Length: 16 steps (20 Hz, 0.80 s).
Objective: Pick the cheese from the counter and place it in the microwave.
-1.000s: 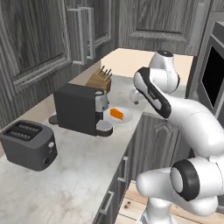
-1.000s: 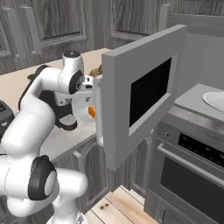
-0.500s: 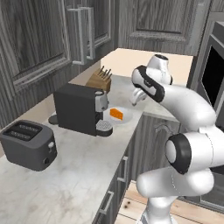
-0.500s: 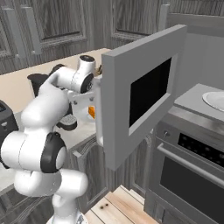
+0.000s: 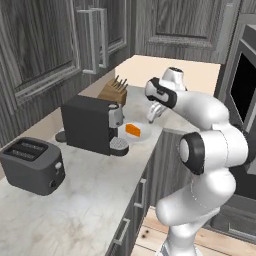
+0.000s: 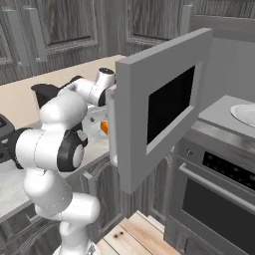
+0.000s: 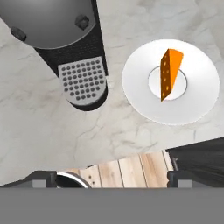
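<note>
The cheese [image 7: 170, 74], an orange wedge with a dotted darker face, stands on a white plate [image 7: 144, 92] on the marbled counter [image 7: 43, 122]. In the left base view the cheese [image 5: 132, 130] lies just right of the coffee machine. My gripper [image 5: 154, 113] hangs above the counter edge, right of the plate and apart from the cheese. In the hand view the gripper [image 7: 113, 180] is open, its tips wide apart and nothing between them. The microwave door [image 6: 159, 107] stands swung open over the counter end, hiding most of the cheese [image 6: 103, 128].
A black coffee machine [image 5: 90, 122] with its round drip tray [image 7: 83, 81] sits close left of the plate. Behind it stands a knife block [image 5: 112, 90]; a grey toaster [image 5: 32, 165] sits nearer. An oven and stove [image 6: 219, 179] lie to the right.
The arm has folded in and its elbow has swung; the hand has shifted slightly down toward the plate. The cheese and the microwave door have not moved.
</note>
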### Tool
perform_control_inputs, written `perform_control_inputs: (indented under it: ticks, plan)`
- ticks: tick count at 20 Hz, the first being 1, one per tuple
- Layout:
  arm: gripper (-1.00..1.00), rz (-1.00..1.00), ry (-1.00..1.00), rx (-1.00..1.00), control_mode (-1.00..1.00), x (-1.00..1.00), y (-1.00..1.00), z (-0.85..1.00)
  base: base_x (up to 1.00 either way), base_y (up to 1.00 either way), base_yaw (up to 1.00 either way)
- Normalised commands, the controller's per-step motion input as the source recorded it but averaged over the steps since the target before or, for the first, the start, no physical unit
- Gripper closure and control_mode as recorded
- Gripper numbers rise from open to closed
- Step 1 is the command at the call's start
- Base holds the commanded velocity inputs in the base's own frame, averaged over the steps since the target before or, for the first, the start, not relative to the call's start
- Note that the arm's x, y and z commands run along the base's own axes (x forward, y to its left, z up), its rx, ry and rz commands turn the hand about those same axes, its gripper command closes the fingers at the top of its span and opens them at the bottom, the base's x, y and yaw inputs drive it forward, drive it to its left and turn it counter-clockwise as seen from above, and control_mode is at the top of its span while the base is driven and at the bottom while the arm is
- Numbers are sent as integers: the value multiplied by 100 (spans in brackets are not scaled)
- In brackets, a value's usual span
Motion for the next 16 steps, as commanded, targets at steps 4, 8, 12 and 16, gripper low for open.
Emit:
perform_control_inputs:
  ticks: [4, 8, 12, 16]
  plan:
    - [-100, 0, 10, -6, -100, 49, 1, -64, 0, 0, 0]
    - [-100, 2, 1, 0, -100, 35, 2, -28, 0, 0, 0]
    - [-100, 1, 1, 0, -100, 5, 8, -29, 0, 0, 0]
    - [-100, 0, 7, 0, -100, 30, 20, -44, 0, 0, 0]
